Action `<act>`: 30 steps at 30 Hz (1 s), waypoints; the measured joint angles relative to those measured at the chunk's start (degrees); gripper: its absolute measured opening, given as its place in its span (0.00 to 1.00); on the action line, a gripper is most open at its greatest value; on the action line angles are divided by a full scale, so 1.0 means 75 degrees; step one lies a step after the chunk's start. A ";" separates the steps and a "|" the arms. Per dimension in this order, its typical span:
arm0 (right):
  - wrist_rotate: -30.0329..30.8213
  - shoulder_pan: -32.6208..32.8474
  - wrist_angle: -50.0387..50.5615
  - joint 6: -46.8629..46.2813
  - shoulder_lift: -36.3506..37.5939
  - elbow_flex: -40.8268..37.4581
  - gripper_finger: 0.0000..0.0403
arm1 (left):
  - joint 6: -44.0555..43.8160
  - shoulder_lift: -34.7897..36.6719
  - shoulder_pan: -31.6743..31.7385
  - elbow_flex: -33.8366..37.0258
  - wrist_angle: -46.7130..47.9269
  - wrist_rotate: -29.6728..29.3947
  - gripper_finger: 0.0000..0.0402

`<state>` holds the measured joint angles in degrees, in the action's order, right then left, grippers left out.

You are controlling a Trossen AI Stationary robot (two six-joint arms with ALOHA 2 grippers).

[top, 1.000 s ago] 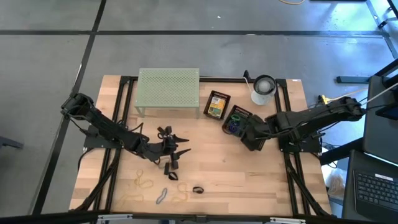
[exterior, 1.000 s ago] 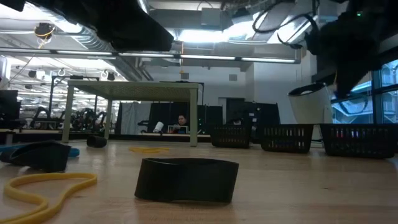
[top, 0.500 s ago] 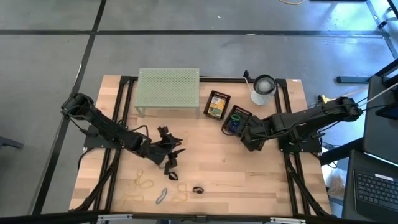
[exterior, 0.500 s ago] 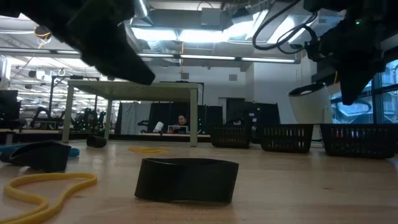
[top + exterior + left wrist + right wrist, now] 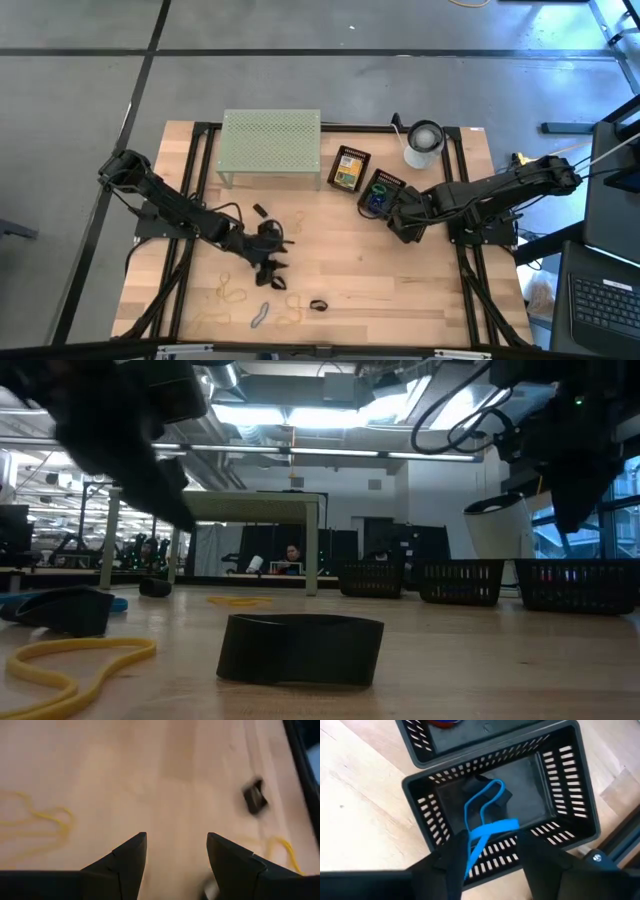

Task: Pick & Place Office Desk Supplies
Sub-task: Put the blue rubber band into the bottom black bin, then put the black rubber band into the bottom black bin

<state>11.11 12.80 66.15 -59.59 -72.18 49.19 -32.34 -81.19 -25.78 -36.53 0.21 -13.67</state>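
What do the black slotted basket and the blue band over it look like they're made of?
Basket: likely moulded plastic, matte black, with even slots and rounded rims. Blue band: probably rubber, a flat smooth loop bending limply between the right gripper's fingers.

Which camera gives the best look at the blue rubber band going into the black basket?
The right wrist view: the blue rubber band fills the middle, draped over the black basket just ahead of the right gripper. In the high view the right gripper hides it; the low and left wrist views miss it.
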 joint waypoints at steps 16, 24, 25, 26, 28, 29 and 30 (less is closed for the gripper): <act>0.0602 0.0000 0.0087 0.0055 0.0000 0.0000 0.59 | 0.1243 -0.0036 -0.0206 0.0009 0.1073 0.1063 0.51; 0.0603 0.0000 0.0073 0.0065 0.0000 0.0000 0.60 | 0.1452 -0.0588 -0.0461 0.0006 -0.0178 0.1189 0.51; 0.0603 0.0000 0.0073 0.0067 0.0001 0.0000 0.60 | 0.1573 -0.0711 -0.0513 0.0006 -0.0366 0.1161 0.51; 0.0603 0.0000 0.0072 0.0067 0.0003 0.0000 0.60 | 0.1685 -0.0841 -0.0555 0.0006 -0.0509 0.1137 0.51; 0.0603 0.0000 0.0070 0.0067 0.0003 0.0000 0.60 | 0.1832 -0.1133 -0.0614 0.0006 -0.0637 0.1062 0.51; 0.0603 0.0000 0.0070 0.0067 0.0003 0.0000 0.60 | 0.1848 -0.1258 -0.0631 0.0006 -0.0645 0.1017 0.51; 0.0603 0.0000 0.0064 0.0067 0.0003 0.0000 0.60 | 0.1842 -0.1389 -0.0647 0.0006 -0.0645 0.1004 0.51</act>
<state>15.64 12.80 66.63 -59.09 -72.16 49.19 -18.53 -91.61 -30.63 -36.49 -4.62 -6.14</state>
